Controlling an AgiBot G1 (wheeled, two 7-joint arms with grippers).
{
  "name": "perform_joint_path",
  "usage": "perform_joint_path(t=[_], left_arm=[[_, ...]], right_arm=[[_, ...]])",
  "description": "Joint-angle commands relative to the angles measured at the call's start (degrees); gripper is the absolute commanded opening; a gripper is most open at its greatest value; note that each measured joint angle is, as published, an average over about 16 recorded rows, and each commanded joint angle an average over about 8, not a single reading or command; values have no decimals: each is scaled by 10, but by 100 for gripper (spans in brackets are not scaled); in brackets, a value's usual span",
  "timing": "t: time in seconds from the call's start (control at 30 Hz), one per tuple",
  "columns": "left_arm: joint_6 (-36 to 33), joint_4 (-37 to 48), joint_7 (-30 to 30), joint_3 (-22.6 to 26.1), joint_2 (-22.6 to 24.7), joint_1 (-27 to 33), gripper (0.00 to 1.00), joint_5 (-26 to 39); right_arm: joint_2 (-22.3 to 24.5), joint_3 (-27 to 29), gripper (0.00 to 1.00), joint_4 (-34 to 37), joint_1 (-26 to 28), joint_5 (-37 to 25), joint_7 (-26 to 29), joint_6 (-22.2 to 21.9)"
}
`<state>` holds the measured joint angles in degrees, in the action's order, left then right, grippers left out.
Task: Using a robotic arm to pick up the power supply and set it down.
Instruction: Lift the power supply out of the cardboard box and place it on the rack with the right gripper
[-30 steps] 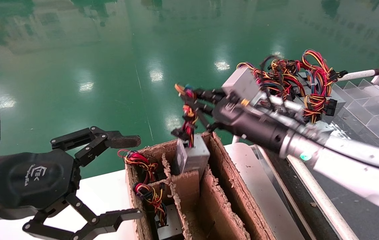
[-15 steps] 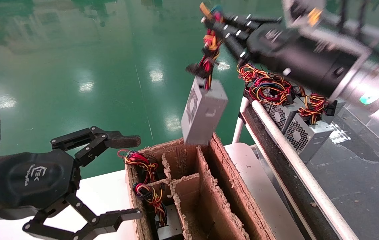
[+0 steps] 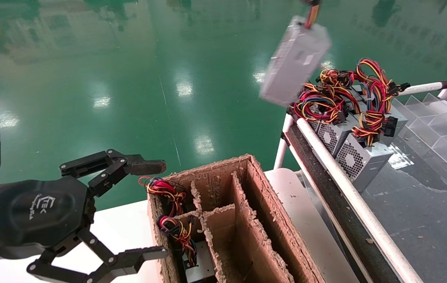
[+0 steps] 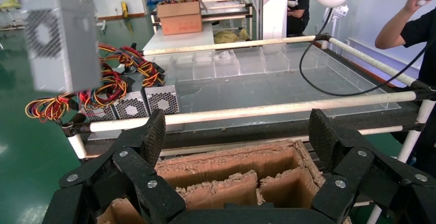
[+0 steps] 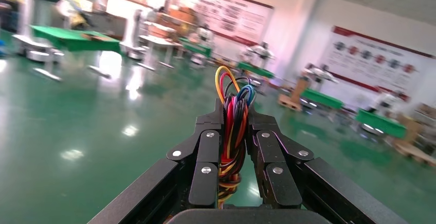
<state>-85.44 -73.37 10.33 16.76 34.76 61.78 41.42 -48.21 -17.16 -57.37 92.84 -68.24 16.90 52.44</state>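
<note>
Green glossy floor behind. Left gripper (image 3: 156, 208) at 8 o'clock, jaws apart, idle. Cardboard box (image 3: 262, 220) centre. Power supply (image 3: 295, 61) at 1 o'clock, dangling by wire bundle (image 5: 234, 126) clamped in right gripper (image 5: 234, 131). Transport step; next, lower beside power supplies on rack (image 3: 349, 153).

— What's that left gripper (image 3: 129, 212) made of?
— Matte black linkage bars pinned with silver screws, a rounded black palm carrying a small white logo, and a grey boxy wrist block at nine o'clock.
— And the right gripper (image 5: 234, 131)?
— Same black links and silver screws; probably identical, though only its fingers show.
</note>
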Motion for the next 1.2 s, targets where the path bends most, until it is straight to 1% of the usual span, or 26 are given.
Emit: perform_joint_path(t=[0.03, 0.27, 0.47, 0.7, 0.97, 1.2], left_arm=[[0, 0, 0, 0, 0, 0, 100, 0], [0, 0, 0, 0, 0, 0, 100, 0], [0, 0, 0, 1, 0, 0, 100, 0], [0, 0, 0, 1, 0, 0, 100, -1], [0, 0, 0, 1, 0, 0, 100, -1], [1, 0, -1, 1, -1, 0, 100, -1]], right_arm=[[9, 2, 0, 25, 18, -4, -3, 6], [69, 17, 0, 98, 71, -8, -21, 37], [120, 25, 0, 154, 96, -20, -52, 55], [183, 20, 0, 215, 114, -38, -76, 108], [239, 11, 0, 254, 102, -52, -109, 165], [258, 3, 0, 275, 66, -49, -125, 214]])
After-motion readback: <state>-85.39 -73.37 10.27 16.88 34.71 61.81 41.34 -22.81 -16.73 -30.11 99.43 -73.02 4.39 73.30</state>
